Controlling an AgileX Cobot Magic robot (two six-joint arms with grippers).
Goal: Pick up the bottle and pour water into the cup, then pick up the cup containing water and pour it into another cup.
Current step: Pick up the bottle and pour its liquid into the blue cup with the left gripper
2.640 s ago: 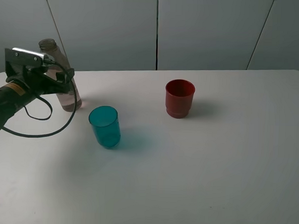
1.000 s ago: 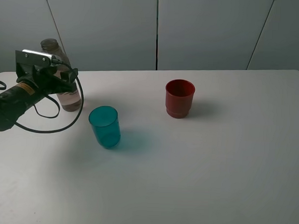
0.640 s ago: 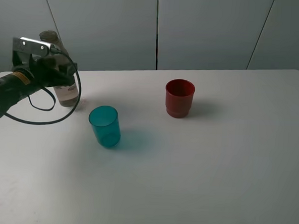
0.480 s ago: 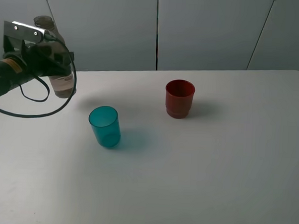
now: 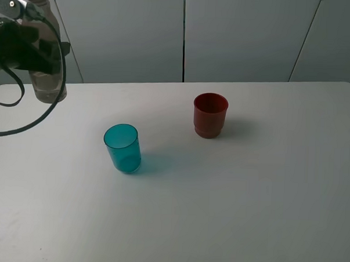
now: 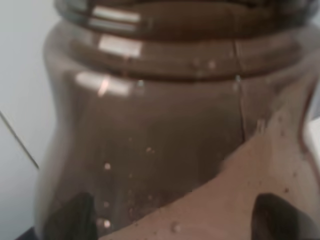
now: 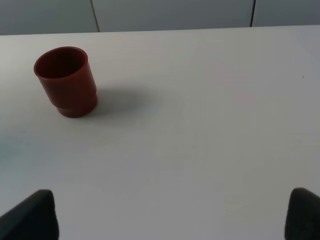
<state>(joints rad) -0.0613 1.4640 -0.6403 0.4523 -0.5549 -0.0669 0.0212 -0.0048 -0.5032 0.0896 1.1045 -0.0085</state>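
Note:
My left gripper is shut on the clear brownish bottle and holds it upright, lifted off the table at the far left. The bottle fills the left wrist view, with water in its lower part. The teal cup stands on the white table, below and right of the bottle. The red cup stands further right and also shows in the right wrist view. My right gripper's fingertips show far apart at that view's lower corners, open and empty.
A grey panelled wall runs behind the table's far edge. A black cable loops down from my left arm over the table's left side.
My left gripper has lifted the bottle off the table and carried it up and to the left. The cups have not moved.

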